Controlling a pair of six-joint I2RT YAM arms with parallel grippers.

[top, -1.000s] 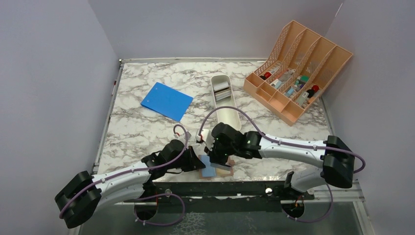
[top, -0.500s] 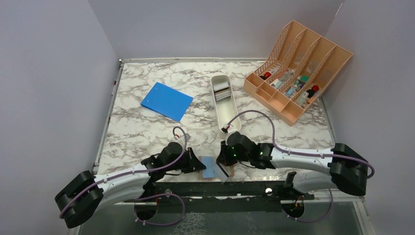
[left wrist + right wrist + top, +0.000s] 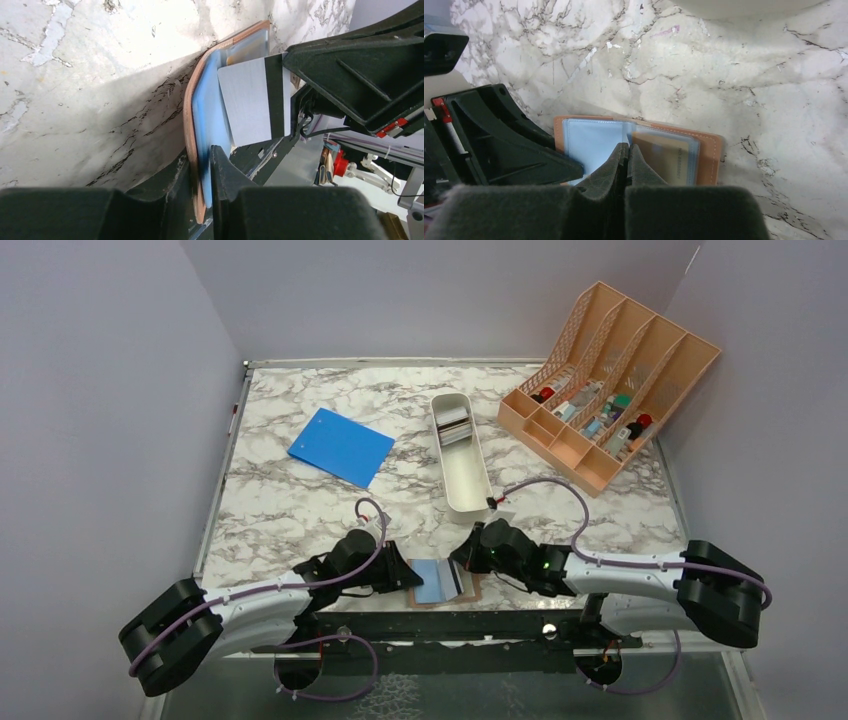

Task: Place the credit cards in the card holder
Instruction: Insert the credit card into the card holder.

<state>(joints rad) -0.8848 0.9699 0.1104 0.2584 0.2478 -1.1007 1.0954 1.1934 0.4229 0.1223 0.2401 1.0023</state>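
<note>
Left gripper [image 3: 405, 576]: low at the near table edge, at the left end of the card holder [image 3: 430, 585]. In the left wrist view its 2 fingers [image 3: 222, 170] straddle the holder's brown rim. Whether they clamp it or sit loose cannot be told.
Right gripper [image 3: 460, 570]: closed, fingertips together [image 3: 626, 148], pinching the silver-grey card [image 3: 247, 105] by its end next to the black stripe.
Card holder: lies opened out on the marble table [image 3: 300, 500] at its near edge, between the 2 grippers, pale blue inside facing up.
Silver-grey card: tilted over the blue lining. Whether its edge has entered a pocket cannot be told.
Gold-brown card [image 3: 664, 157]: seated in the right-hand pocket of the holder.
Remaining cards [image 3: 455, 425]: stacked in the far end of the white tray [image 3: 465, 480], well apart from the holder.
Other items: blue notebook [image 3: 341, 446] far left; peach organiser [image 3: 610, 380] far right.
</note>
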